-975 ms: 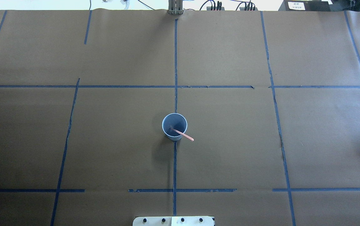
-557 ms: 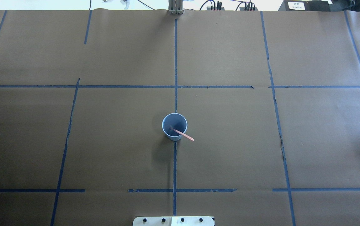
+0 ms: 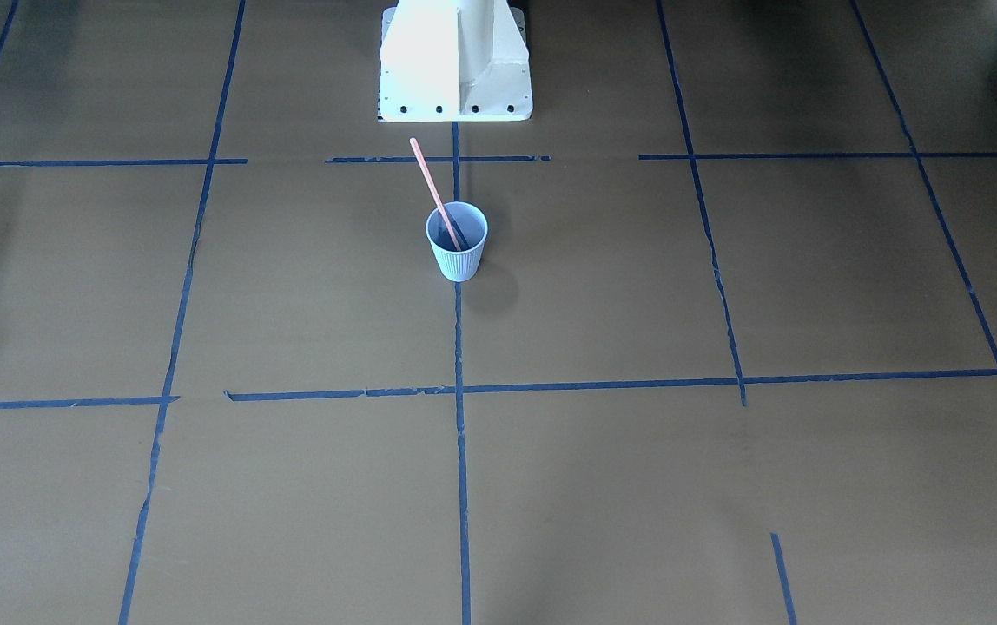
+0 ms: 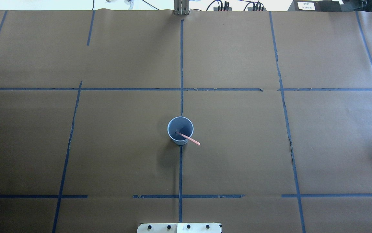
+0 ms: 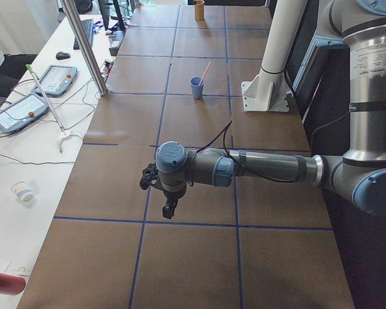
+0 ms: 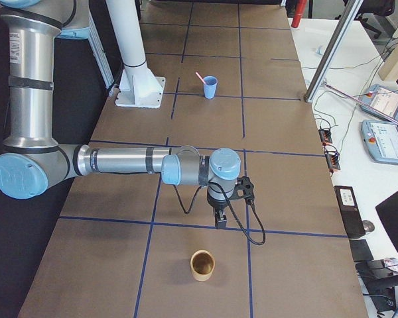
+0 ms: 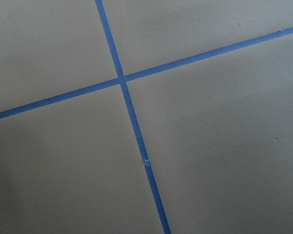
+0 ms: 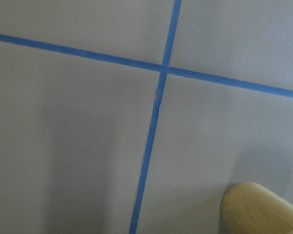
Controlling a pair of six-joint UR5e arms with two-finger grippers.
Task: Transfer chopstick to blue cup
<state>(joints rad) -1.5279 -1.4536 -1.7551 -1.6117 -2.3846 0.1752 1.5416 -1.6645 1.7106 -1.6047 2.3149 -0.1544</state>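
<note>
Across the last second nothing has shifted in the overhead view: the chopstick (image 4: pixel 188 138) and the blue cup (image 4: pixel 181 124) lie just as they did a moment ago, and no arm has come into that view. The cup stands upright on the table (image 4: pixel 238 155), on the centre tape line (image 4: pixel 181 64), midway between the table's left and right ends and nearer the robot's edge than the far edge. The chopstick has its lower end inside the cup and leans on the rim, its upper end tilting out toward the robot's edge and slightly toward the robot's right. We judge from this that the transfer is done and the scene has settled. Both arms are well apart from the cup, each out over its own end of the table. The left gripper (image 5: pixel 170 209) hangs well above the paper near a tape crossing; the right gripper (image 6: pixel 220 220) hangs likewise, near a tan cup (image 6: pixel 201 265) at the table's right end. We see each gripper only from the side cameras, and the wrist cameras show no fingers, so we cannot tell how far either is open; nothing visible hangs from either. What remains, in our view, is only that the chopstick keep its lean without tipping the light cup.
</note>
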